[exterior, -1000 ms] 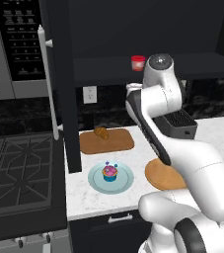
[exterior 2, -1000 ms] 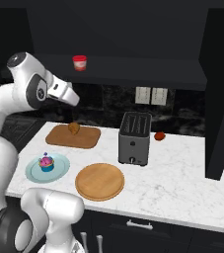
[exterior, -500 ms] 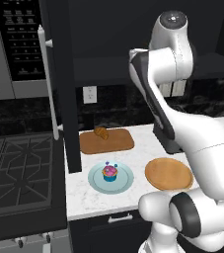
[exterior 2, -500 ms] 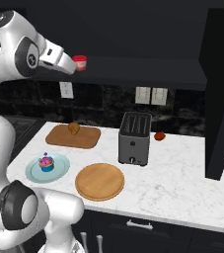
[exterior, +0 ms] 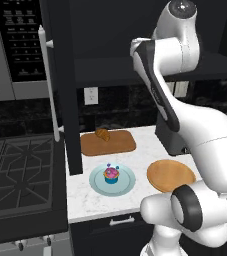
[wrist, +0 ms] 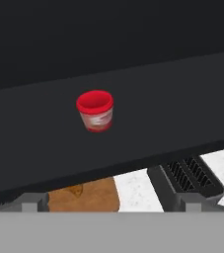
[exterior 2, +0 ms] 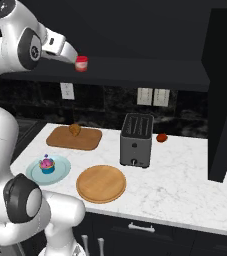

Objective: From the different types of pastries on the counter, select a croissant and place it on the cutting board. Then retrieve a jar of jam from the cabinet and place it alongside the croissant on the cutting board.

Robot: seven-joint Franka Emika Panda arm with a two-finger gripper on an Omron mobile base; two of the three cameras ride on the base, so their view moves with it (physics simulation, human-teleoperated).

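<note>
The jar of jam [exterior 2: 81, 63] is a small red jar standing on the dark shelf of the cabinet [exterior 2: 150, 75]. In the hand view the jar [wrist: 95, 110] sits ahead of and above my fingertips [wrist: 33, 201], apart from them. My gripper [exterior 2: 73, 55] hovers just in front of the jar, open and empty. Down on the counter [exterior 2: 185, 175], the golden-brown croissant [exterior: 102, 134] rests at the back of the brown cutting board [exterior: 110, 145]. It shows from the other side too, as croissant [exterior 2: 75, 129] on board [exterior 2: 80, 140]. A pink-frosted cupcake [exterior: 111, 175] stands in front.
The cupcake stands on a pale blue plate [exterior: 127, 182]. A round wooden plate [exterior 2: 101, 183] lies near the counter's front edge. A grey toaster [exterior 2: 136, 139] stands mid-counter with a small red item [exterior 2: 161, 137] to its right. The open cabinet door [exterior: 60, 100] hangs left of the board.
The arm has risen and swung the hand up to shelf height, close in front of the jar. The jaws stayed open. Nothing on the counter moved.
</note>
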